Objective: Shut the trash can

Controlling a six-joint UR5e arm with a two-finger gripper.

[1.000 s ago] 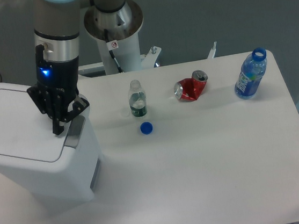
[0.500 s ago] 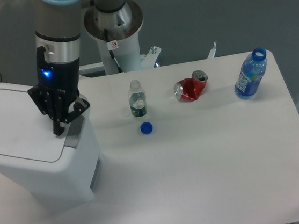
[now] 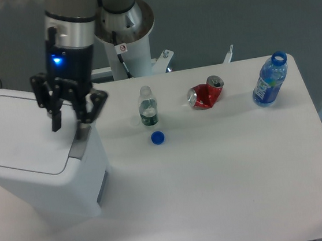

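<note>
1. The large white plastic trash can point(image 3: 32, 164) is being seen at the tabletop's left end, its flat lid lying down, seemingly closed.
2. The hand point(image 3: 68, 120) is being held spread open and empty just above that lid's right edge.

white trash can point(image 3: 32, 164) with grey latch, black claw point(image 3: 69, 120), red can point(image 3: 206, 94), blue cap point(image 3: 157, 137)

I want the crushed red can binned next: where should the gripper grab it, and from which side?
Grip the crushed red can across its dented middle, coming straight down from above. It lies on its side on the table, silver ends pointing sideways, so the squashed waist looks like the narrowest span for the gripper.
</note>
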